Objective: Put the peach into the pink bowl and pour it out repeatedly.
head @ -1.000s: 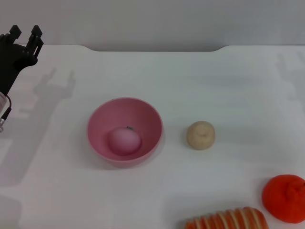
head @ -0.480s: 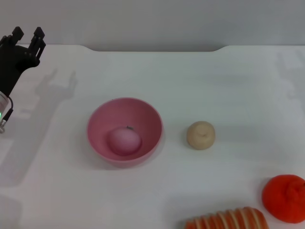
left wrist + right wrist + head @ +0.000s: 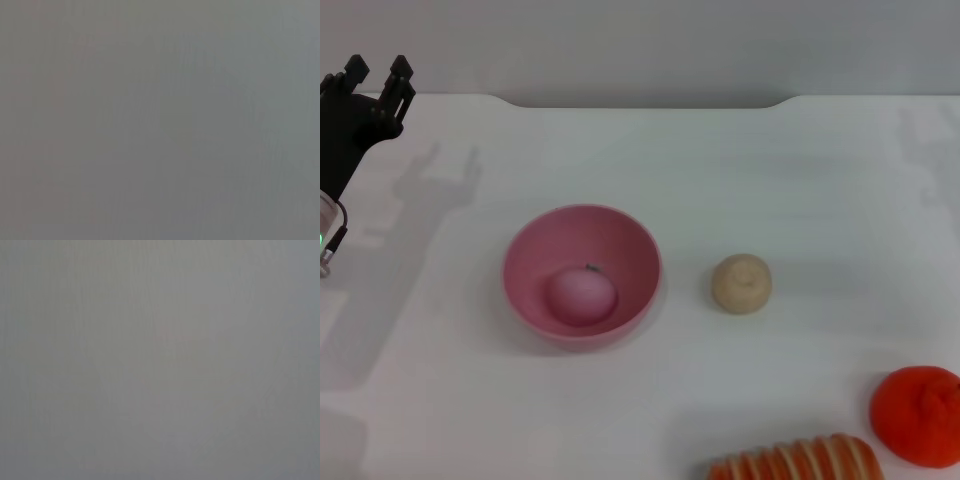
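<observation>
The pink bowl point(image 3: 582, 274) stands upright on the white table, left of centre in the head view. The peach point(image 3: 581, 296) lies inside it, on the bottom, with a small dark leaf mark at its top. My left gripper point(image 3: 378, 75) is raised at the far left edge, well away from the bowl, its two fingers apart and empty. The right gripper does not show in the head view. Both wrist views show only a plain grey surface.
A beige bun-like lump point(image 3: 741, 283) sits to the right of the bowl. A bright orange tangerine point(image 3: 917, 414) lies at the front right corner, with a striped orange loaf point(image 3: 795, 460) beside it at the front edge.
The left gripper has not moved; the bowl, peach and other objects have stayed in place.
</observation>
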Motion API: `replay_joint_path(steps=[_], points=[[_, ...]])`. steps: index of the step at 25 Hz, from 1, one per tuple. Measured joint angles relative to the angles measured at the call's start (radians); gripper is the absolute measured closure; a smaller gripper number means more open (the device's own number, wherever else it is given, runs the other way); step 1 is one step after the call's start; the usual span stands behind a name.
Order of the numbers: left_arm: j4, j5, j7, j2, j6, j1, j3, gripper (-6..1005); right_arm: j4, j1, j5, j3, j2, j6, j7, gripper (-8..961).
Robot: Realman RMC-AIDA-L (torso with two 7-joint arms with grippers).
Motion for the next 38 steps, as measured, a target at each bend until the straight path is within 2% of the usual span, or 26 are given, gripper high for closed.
replay_joint_path(steps=[38], points=[[-0.006, 0.000, -0.002, 0.000, -0.007, 0.008, 0.006, 454, 0.002, 0.009, 0.000, -0.001, 0.002, 0.000, -0.007, 335]])
